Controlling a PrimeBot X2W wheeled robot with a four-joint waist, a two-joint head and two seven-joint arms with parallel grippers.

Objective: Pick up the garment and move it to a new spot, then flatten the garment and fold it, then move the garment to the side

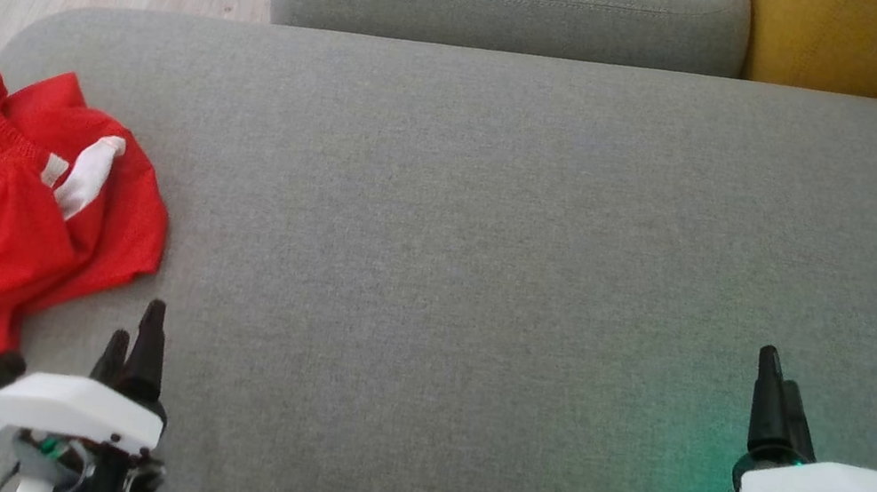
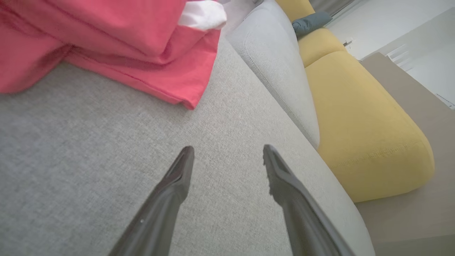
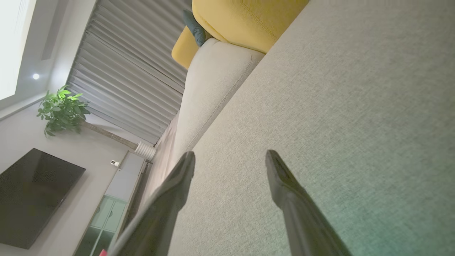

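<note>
Garment [image 1: 3,205]: red, crumpled at the cushion's [image 1: 449,239] left edge, longer along that edge, just ahead and left of the left gripper [image 1: 138,324], which is wide and empty; right gripper [image 1: 779,369] also wide, well apart.

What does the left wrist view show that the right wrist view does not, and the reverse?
Left wrist view: the crumpled red fabric garment with white trim, lying on the grey fabric sofa seat, apart from the open left gripper. Right wrist view: a leafy green plant, a dark flat screen, grey pleated curtains, and the open right gripper. Both: the grey seat, the rounded yellow cushion and a small dark teal pillow.
</note>
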